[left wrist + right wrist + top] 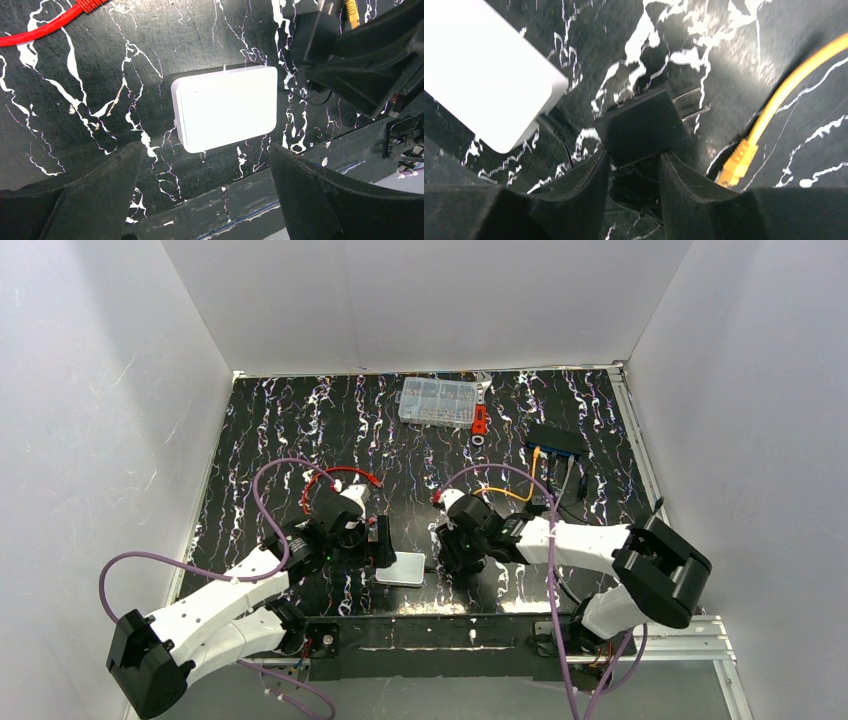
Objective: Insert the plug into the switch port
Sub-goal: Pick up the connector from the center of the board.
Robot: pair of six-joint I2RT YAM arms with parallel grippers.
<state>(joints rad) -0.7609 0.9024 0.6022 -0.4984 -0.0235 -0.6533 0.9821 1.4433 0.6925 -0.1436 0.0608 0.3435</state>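
From above, the black switch (555, 440) sits at the far right of the counter (300, 420), and the switch port (556, 453) is somewhere along its blue-edged face, too small to single out. The orange cable (520, 496) runs from that face back toward the right claw (460, 545), where its near end is lost from sight. The left claw (378, 540) hangs by the white-grey box (400, 570), a red wire (335, 478) loops behind it, and a clear parts case (437, 402) lies at the back, well apart. The left wrist view shows the left claw spread wide with nothing between its fingers, poised over the white-grey box. The right claw sits at the upper right of that view, next to a scrap of the cable. The right wrist view tells the most. The right claw is pinching a black power adapter (641, 127), prongs pointing away, not the cable end. The plug (736, 162) lies loose on the counter just beside the right finger, well apart from the switch. To my eye, nothing of the insertion is done. The adapter has to be let go, the plug picked up and carried across to the port. The adapter and its thin black lead crowd the spot where the plug lies, with the white-grey box close by.
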